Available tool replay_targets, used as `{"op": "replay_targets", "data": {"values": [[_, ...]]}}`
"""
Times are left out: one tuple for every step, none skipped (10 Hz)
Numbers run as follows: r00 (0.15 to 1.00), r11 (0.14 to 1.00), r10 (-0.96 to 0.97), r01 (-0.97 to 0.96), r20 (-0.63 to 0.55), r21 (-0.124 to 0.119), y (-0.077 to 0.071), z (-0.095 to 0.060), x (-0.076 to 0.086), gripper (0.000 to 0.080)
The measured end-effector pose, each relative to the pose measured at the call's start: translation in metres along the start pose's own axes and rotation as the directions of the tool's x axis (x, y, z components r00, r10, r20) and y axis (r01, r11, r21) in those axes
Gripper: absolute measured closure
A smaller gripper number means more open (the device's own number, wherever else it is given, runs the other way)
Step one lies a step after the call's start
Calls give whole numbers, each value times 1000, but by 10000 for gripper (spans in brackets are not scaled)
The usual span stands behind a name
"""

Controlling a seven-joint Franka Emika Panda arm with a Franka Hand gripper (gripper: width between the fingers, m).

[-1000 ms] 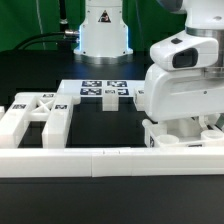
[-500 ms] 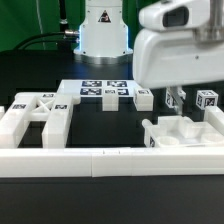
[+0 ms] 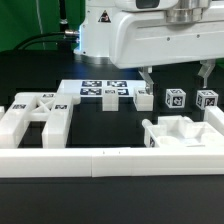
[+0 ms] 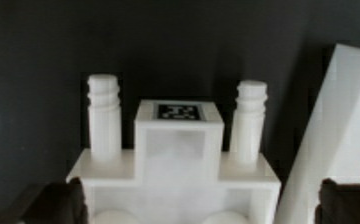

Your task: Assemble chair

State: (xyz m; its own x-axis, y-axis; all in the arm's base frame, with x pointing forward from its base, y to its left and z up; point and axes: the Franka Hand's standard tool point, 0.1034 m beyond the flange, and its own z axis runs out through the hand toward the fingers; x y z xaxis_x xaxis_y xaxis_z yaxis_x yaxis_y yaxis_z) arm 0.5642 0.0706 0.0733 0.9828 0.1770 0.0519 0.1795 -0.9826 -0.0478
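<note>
The chair is in loose white pieces. An X-braced panel (image 3: 38, 112) lies at the exterior view's left. A chunky frame piece (image 3: 186, 131) sits at the right, and behind it stand three small tagged posts (image 3: 175, 98). My gripper (image 3: 176, 76) hangs open above the frame piece, clear of it. In the wrist view a white piece (image 4: 173, 150) with two ribbed pegs and a tagged block lies below the gripper (image 4: 195, 206). The dark fingertips (image 4: 52, 203) stand wide on either side of it, and nothing is held.
The marker board (image 3: 100, 90) lies flat at the back centre. A long low white border rail (image 3: 100, 162) runs along the front. The robot base (image 3: 100, 35) stands behind the board. A slanted white piece (image 4: 346, 110) lies beside the pegged piece.
The gripper has opened. The arm has risen off the frame piece, which uncovers the small tagged posts behind.
</note>
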Motion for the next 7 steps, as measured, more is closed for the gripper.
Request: {"op": "replay_targets", "data": {"values": [[1000, 1000, 0, 0, 2, 0, 0, 1, -1, 151], [1000, 1000, 1, -1, 3, 0, 1, 1, -2, 151], [1000, 1000, 22, -22, 10, -1, 6, 7, -11, 151], [998, 998, 61, -61, 9, -7, 11, 12, -29, 151], [993, 993, 115, -115, 3, -5, 19, 20, -54, 151], [991, 991, 133, -133, 24, -10, 25, 25, -71, 151], [991, 992, 129, -128, 29, -10, 30, 26, -74, 151]]}}
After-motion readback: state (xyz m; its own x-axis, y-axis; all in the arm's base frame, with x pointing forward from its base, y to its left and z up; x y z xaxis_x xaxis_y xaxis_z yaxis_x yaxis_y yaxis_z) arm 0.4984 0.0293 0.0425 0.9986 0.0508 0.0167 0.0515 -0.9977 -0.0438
